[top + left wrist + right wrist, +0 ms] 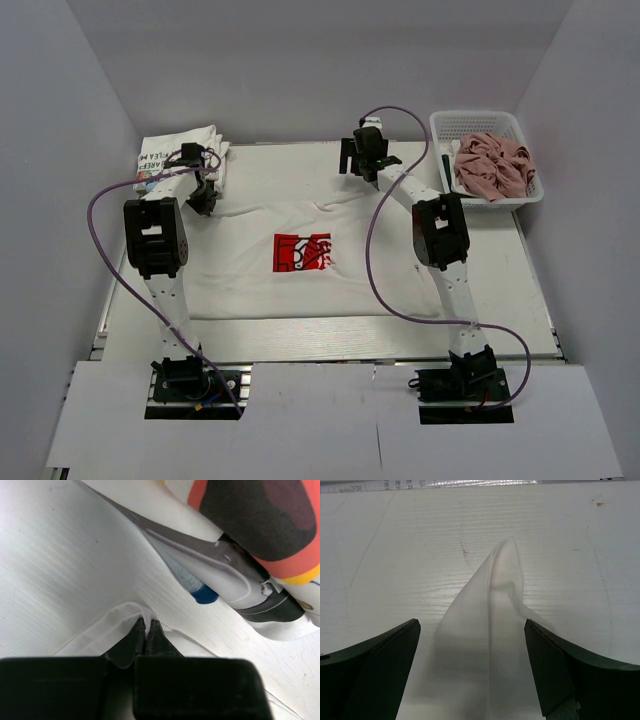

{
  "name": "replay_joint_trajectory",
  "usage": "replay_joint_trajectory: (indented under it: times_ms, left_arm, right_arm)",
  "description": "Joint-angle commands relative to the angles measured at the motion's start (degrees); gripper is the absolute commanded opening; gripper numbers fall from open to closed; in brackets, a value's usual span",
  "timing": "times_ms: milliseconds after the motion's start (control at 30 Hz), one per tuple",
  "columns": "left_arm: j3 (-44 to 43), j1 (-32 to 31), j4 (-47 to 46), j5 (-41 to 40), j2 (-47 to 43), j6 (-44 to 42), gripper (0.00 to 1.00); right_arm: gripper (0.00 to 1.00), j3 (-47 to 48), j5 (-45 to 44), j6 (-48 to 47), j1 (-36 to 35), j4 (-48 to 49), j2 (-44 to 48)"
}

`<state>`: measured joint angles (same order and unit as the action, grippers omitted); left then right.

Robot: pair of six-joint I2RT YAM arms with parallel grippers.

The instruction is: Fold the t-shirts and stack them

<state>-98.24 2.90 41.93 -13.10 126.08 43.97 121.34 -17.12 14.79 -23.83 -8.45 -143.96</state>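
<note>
Camera up top: logo shirt lies spread flat in the middle of the surface, red square print up, roughly centred between your two arms. Left tool is down at the shirt's far-left corner, just beside the folded stack in the far-left corner of the surface. Right tool is at the shirt's far edge, right of centre; from here you can't tell if it touches cloth. Pink shirt is bunched in the basket at far right, well apart from both tools.

Left wrist view: left tool is pinched tight on a thin ridge of white cloth from the logo shirt, fingertips almost together with the cloth between them. Folded stack is near, ahead and to the right, with layered edges and coloured prints showing.

Right wrist view: right tool is wide open and grips nothing. A raised peak of the logo shirt stands in the gap between the fingers, touching neither. White surface lies beyond it.
</note>
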Motion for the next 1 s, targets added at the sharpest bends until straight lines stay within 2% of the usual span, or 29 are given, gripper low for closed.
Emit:
replay_joint_trajectory:
  times_ms: [0,200,433,633,733,967]
  left_arm:
    - [1.64,0.18,0.88,-0.7,-2.77,-0.37,0.0]
    - [2.17,0.18,0.87,-0.7,-2.77,-0.37,0.0]
    - [1.64,0.18,1.4,-0.7,-2.77,-0.37,0.0]
    - [1.64,0.18,0.87,-0.7,-2.77,-0.37,0.0]
    - [1.64,0.18,0.87,-0.17,-2.77,-0.37,0.0]
    - [1.12,0.18,0.87,-0.17,-2.77,-0.37,0.0]
  right_arm:
    - [0.9,-2.23,-1.07,-0.46,-0.77,2.2,7.46]
    - [0.9,-2.16,0.5,-0.55,-1.3,2.38,8.0]
    - [0.9,1.35,4.02,-0.11,-0.78,1.33,3.87]
    - [0.9,3.73,3.33,-0.99,-0.16,5.02,-1.83]
    - [0.9,7.24,4.2,0.32,0.37,3.71,-4.57]
    - [0.9,6.9,8.24,2.53,0.63,3.09,-5.98]
